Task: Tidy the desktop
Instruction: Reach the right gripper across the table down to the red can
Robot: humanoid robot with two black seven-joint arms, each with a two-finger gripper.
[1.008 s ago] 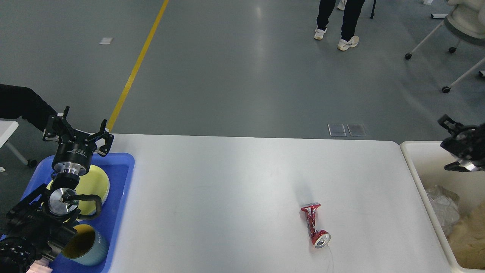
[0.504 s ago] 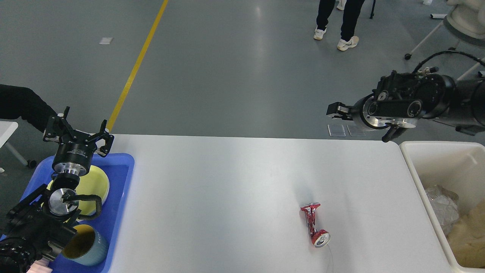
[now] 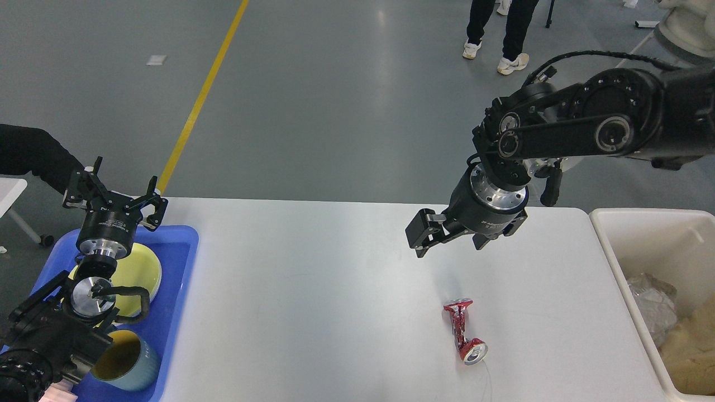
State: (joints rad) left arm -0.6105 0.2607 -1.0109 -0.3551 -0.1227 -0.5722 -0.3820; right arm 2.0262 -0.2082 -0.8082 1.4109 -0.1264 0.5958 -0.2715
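The desktop (image 3: 313, 290) is a large glossy white tabletop. A crushed red can (image 3: 463, 330) lies on it, right of the middle and near the front. My right gripper (image 3: 447, 245) hangs open and empty above the desktop, pointing down, a little behind and to the left of the can. My left gripper (image 3: 114, 192) is open and empty, raised over the far end of the blue tray (image 3: 181, 262) at the left edge.
The blue tray holds a yellow plate (image 3: 139, 271) and a teal cup (image 3: 125, 360) with a yellow inside. A cream-white bin (image 3: 611, 245) at the right holds crumpled plastic and paper. A person's legs (image 3: 503, 33) and a wheeled chair (image 3: 670, 50) stand on the floor behind.
My right arm has swung from over the bin to the left and slightly up, and now hangs over the desktop near the can. The left arm and the can have not moved.
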